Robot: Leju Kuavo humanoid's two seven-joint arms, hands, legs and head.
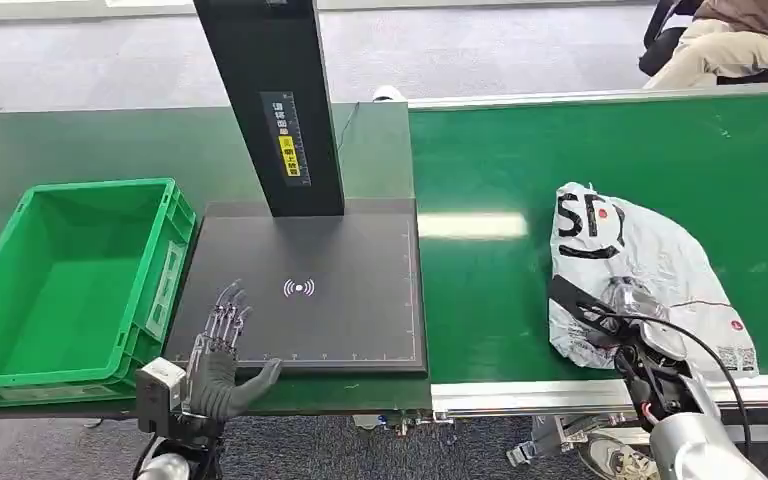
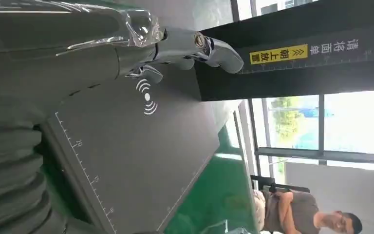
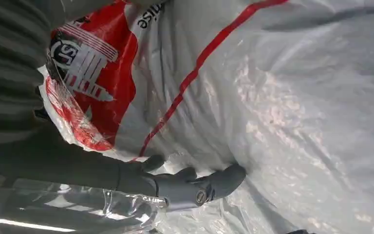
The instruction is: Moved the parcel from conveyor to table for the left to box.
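We see the parcel [image 1: 640, 275] lying flat on the green conveyor [image 1: 490, 290], long axis running from far-left to near-right. Our right hand [image 1: 632, 325] presses its near edge, grip unclear. Our left hand [image 1: 222, 350] hovers, fingers apart, over the black pad [image 1: 340, 320].

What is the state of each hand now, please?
Left hand: open, holding nothing, over the black pad.
Right hand: on the parcel; whether it grips cannot be told.
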